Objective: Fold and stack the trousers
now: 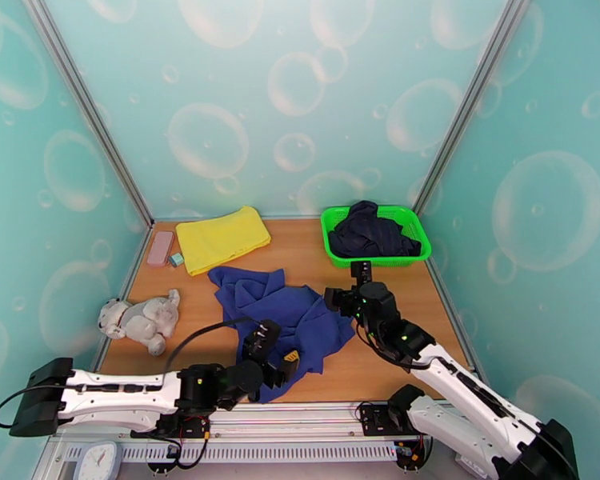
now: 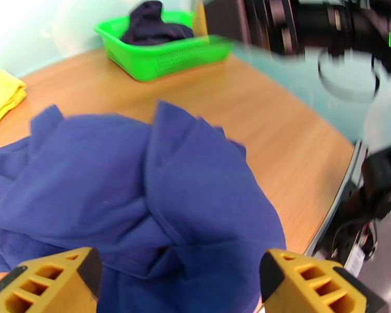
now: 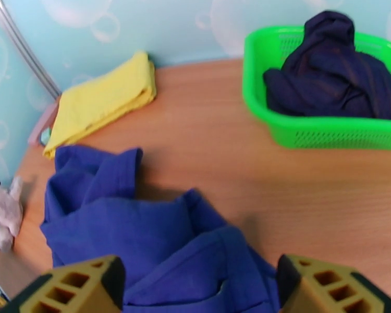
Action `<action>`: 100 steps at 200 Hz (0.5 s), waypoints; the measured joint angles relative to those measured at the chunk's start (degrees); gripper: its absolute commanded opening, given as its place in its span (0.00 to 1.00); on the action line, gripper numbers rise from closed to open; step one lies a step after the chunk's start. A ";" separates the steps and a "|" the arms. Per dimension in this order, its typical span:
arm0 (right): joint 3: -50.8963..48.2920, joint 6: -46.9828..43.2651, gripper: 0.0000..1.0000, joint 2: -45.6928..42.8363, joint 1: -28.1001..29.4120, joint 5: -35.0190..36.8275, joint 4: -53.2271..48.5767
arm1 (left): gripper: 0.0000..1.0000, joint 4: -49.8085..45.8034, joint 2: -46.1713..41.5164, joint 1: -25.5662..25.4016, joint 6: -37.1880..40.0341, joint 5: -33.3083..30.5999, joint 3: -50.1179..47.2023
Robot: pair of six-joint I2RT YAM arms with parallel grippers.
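On the brown wooden table (image 1: 316,254), the big royal-blue soft cloth trousers (image 1: 278,320) are lying bunched up in the middle. The left gripper (image 2: 180,267), near, and the right gripper (image 3: 195,277), right, are hovering over them, spread wide, gripping nothing.

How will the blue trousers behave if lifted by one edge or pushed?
Probably floppy: the trousers lie crumpled in soft folds, so they would drape and sag. Pushed, they would likely bunch rather than slide across the table.
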 measured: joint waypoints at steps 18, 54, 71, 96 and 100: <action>-0.42 0.52 0.82 4.13 0.24 0.17 -0.04 | 0.84 -0.83 -4.55 2.67 -1.40 0.37 -2.82; -0.39 1.18 0.77 11.87 0.24 0.02 1.05 | 0.78 -7.41 -7.34 13.86 -8.13 1.68 -3.78; -0.39 1.53 0.67 13.94 0.17 -0.33 1.64 | 0.73 -11.23 -6.86 20.11 -11.32 2.75 -3.78; -0.39 1.90 0.58 14.49 0.02 -1.14 2.60 | 0.68 -14.01 -4.13 25.75 -14.12 6.86 -4.00; -0.39 1.90 0.55 14.49 -0.04 -1.33 2.73 | 0.66 -14.03 -3.69 26.05 -14.16 7.63 -4.17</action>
